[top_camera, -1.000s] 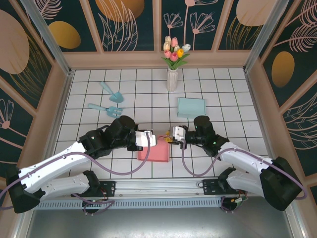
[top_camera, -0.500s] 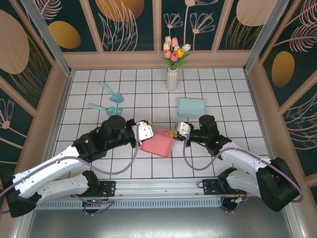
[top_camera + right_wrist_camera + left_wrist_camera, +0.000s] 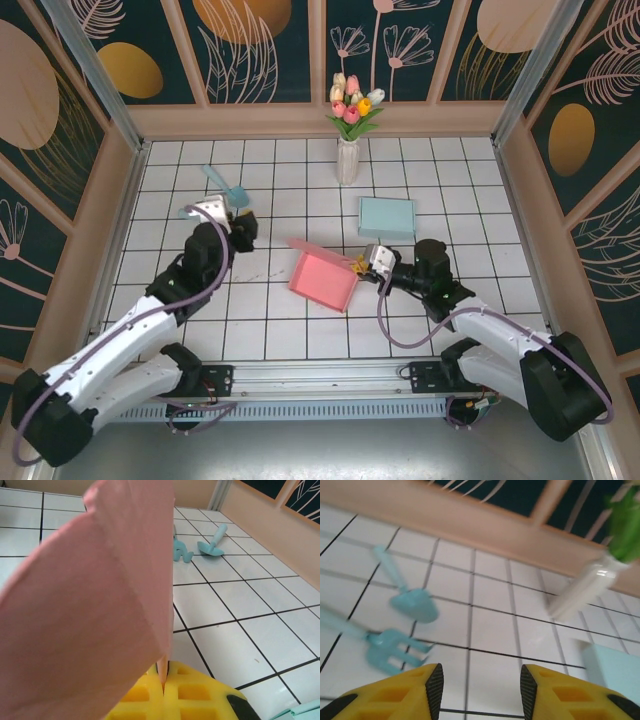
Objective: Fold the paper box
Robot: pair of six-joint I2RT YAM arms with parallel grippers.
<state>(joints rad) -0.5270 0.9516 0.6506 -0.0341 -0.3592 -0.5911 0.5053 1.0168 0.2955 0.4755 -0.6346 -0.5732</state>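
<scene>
Thin, light and easily creased, the pink paper box (image 3: 322,280) tilts at the middle of the tiled counter (image 3: 480,200), its right edge clamped between the right fingers (image 3: 195,692); edges look the safest hold. The left fingers (image 3: 415,692) hang apart, empty, near a blue trowel (image 3: 415,605).

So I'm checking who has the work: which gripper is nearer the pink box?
Right. The right gripper is shut on the right edge of the pink box; the left gripper is apart from it, off to its left, near the blue toy shovel.
</scene>
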